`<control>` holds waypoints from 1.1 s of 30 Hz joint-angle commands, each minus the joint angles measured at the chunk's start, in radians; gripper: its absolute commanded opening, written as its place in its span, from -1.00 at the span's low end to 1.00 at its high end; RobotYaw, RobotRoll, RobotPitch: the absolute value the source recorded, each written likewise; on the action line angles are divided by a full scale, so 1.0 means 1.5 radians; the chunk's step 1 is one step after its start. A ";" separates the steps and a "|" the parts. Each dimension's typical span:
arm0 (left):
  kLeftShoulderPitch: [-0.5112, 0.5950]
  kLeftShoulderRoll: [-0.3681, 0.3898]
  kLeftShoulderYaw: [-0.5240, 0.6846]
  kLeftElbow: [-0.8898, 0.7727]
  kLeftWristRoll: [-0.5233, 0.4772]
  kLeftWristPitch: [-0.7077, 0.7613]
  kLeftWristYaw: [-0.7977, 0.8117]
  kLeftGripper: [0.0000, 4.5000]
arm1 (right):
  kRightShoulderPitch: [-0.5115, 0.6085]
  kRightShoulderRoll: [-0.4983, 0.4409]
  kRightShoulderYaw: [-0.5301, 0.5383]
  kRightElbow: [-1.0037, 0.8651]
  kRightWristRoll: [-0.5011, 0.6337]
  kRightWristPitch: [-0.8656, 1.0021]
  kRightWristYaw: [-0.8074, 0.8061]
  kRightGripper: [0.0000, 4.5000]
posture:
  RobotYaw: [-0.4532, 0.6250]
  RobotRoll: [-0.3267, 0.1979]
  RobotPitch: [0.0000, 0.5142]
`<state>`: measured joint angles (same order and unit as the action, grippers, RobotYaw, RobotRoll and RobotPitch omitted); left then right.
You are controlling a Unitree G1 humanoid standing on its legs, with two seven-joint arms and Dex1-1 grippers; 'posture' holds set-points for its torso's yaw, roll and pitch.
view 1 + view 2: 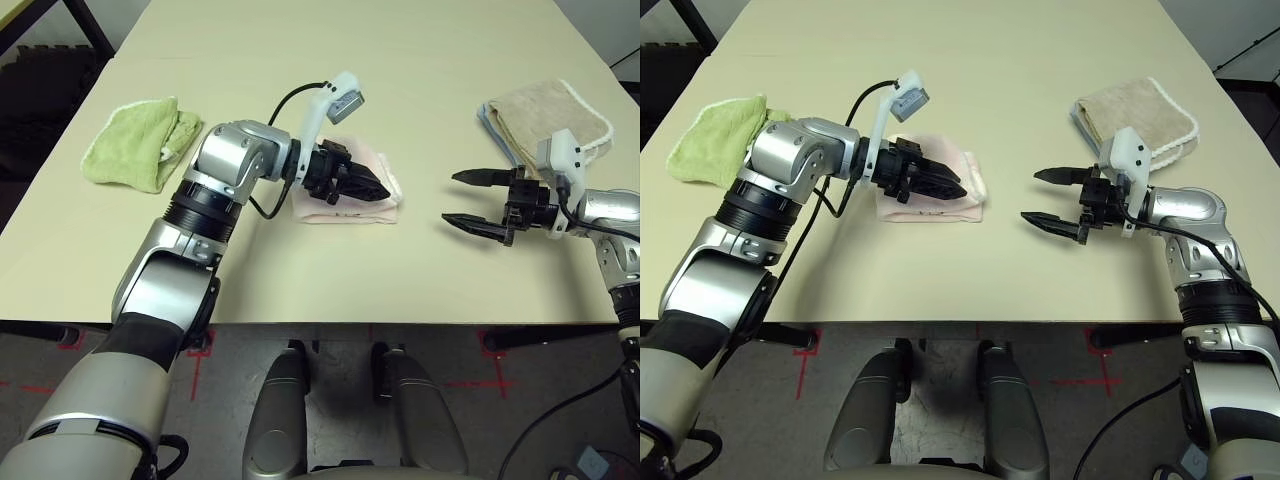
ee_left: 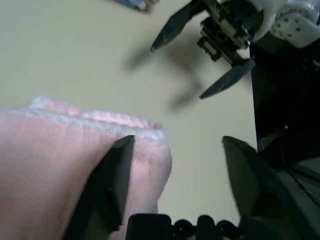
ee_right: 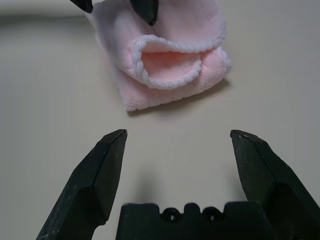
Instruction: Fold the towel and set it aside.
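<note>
Nearest, the open, empty left gripper hovered over the pink towel; the right gripper, wide open and empty, stood apart, to the towel's right, farther than the left.

The pink towel is soft, matt terry cloth with rough, nubby white trim. The arms have smooth, glossy silver shells, and the tabletop looks smooth and matt.
</note>
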<state>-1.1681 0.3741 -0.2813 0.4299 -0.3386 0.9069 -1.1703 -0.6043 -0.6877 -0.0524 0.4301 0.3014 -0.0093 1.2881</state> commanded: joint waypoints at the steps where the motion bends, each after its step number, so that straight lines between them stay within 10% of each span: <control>1: 0.003 0.002 0.041 -0.032 -0.026 -0.027 -0.011 0.99 | -0.003 0.006 0.002 -0.006 0.003 0.001 -0.002 1.00 | -0.10 0.25 -0.19; 14: 0.150 0.100 0.155 -0.032 -0.073 -0.218 -0.140 0.99 | -0.074 0.103 0.001 0.036 0.035 0.050 -0.046 1.00 | -0.10 0.25 -0.18; 27: 0.143 0.111 0.144 0.106 0.004 -0.468 -0.205 1.00 | -0.083 0.105 0.009 0.060 0.020 0.037 -0.023 -0.93 | -0.10 0.25 -0.23; 33: 0.151 0.112 0.146 0.133 0.028 -0.535 -0.205 1.00 | -0.078 0.104 0.012 0.048 0.016 0.037 -0.011 -0.99 | -0.09 0.25 -0.23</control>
<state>-0.9561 0.5378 -0.0529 0.6124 -0.3139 0.1347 -1.4637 -0.7343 -0.5209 -0.0497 0.5161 0.3349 0.0519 1.2594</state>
